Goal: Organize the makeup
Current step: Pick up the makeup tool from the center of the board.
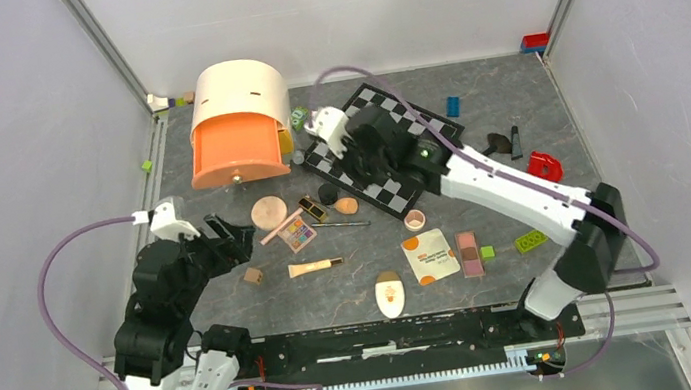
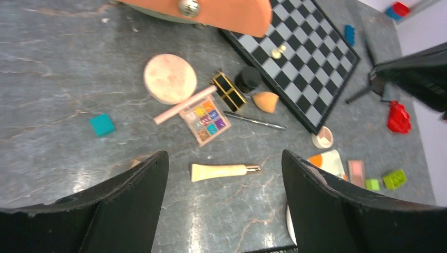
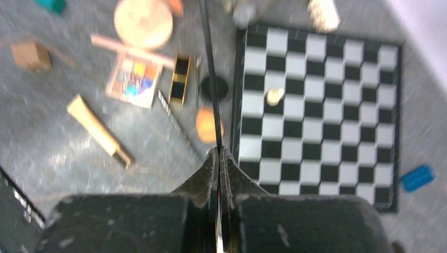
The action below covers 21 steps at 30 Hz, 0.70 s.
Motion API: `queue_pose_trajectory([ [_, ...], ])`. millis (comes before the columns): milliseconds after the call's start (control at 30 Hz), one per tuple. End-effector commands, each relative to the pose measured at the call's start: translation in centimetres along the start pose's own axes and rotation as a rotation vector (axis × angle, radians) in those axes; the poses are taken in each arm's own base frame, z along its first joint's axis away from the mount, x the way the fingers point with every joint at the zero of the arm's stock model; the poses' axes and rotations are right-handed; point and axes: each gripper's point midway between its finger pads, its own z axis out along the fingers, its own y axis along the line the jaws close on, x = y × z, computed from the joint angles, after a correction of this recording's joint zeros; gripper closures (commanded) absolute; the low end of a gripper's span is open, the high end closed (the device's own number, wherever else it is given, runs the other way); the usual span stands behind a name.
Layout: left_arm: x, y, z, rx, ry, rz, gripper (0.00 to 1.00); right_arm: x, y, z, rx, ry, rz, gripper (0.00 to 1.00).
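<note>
**Pencil pinched, tube waiting**

Right gripper (image 3: 219, 155): fingers pressed together on a thin black pencil (image 3: 210, 68) that sticks out ahead of the tips (light, stiff, slick; held at one end, so likely to pivot). Left gripper (image 2: 224, 155): fingers wide apart, nothing held. A cream tube (image 2: 221, 171) lies between them; probably soft, best pinched mid-body. Beyond it: eyeshadow palette (image 2: 205, 118), then round compact (image 2: 169, 78).

This is a robotics lab test cell. Plain pale walls (image 1: 3, 149) in metal framing (image 1: 105, 45) box in a grey stone-patterned surface (image 1: 335, 297), with a black mounting rail (image 1: 390, 335) and loose purple cables (image 1: 44, 295) at its near edge.
</note>
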Motion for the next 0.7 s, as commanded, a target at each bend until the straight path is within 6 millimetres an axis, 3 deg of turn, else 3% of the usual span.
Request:
queue_pose_trajectory([
  [0, -2.1, 2.3, -1.1, -0.141, -0.102, -0.018, 0.15, -8.1, -0.5, 0.3, -0.031, -0.122, -0.135, 1.0],
  [100, -2.9, 3.2, -2.0, -0.194, -0.139, -0.018, 0.15, -12.6, -0.8, 1.1, -0.043, -0.176, -0.223, 1.0],
  [167, -3.6, 3.4, -2.5, -0.211, -0.156, 0.008, 0.15, -14.5, -0.7, 1.7, -0.057, -0.211, -0.279, 1.0],
  [300, -4.5, 4.3, -3.2, -0.271, -0.182, 0.04, 0.14, -16.2, -0.3, 3.2, -0.048, -0.303, -0.381, 1.0],
  [533, -4.0, 4.8, -2.8, -0.278, -0.208, 0.016, 0.15, -21.8, 1.2, 5.1, 0.025, -0.516, -0.462, 1.0],
  [667, -4.0, 5.0, -2.8, -0.286, -0.21, 0.013, 0.15, -23.2, 2.1, 6.1, 0.054, -0.594, -0.498, 1.0],
])
